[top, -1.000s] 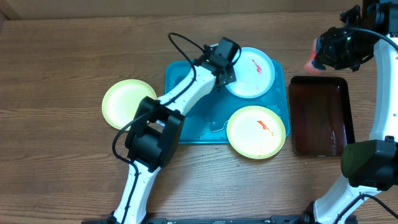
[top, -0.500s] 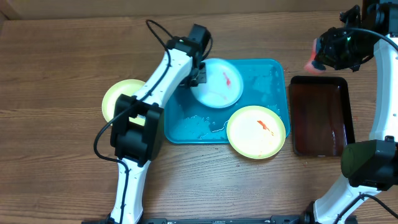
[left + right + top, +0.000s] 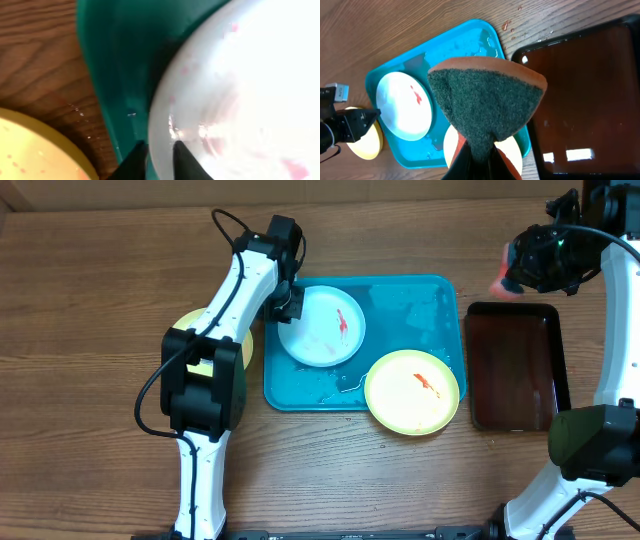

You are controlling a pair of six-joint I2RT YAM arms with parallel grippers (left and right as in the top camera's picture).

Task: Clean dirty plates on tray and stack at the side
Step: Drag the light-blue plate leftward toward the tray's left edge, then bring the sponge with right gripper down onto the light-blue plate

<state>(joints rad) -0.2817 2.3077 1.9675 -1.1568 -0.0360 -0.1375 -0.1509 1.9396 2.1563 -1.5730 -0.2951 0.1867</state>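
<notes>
while letting go of the blue-white plate [image 3: 322,327], left hand [image 3: 159,161] over the tray [image 3: 420,300]; right hand [image 3: 477,152] tight on a sponge [image 3: 487,100]

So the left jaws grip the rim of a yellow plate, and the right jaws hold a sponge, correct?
No: the left jaws are letting go of the rim of the white plate, as the left wrist view shows. The right jaws hold the sponge.

Dark red-brown tray [image 3: 515,370] on wooden table [image 3: 90,270]; green-orange sponge [image 3: 485,100].

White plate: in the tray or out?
In. The white plate sits within the tray rim, toward its left side, with the left gripper letting go of the plate's edge.
</notes>
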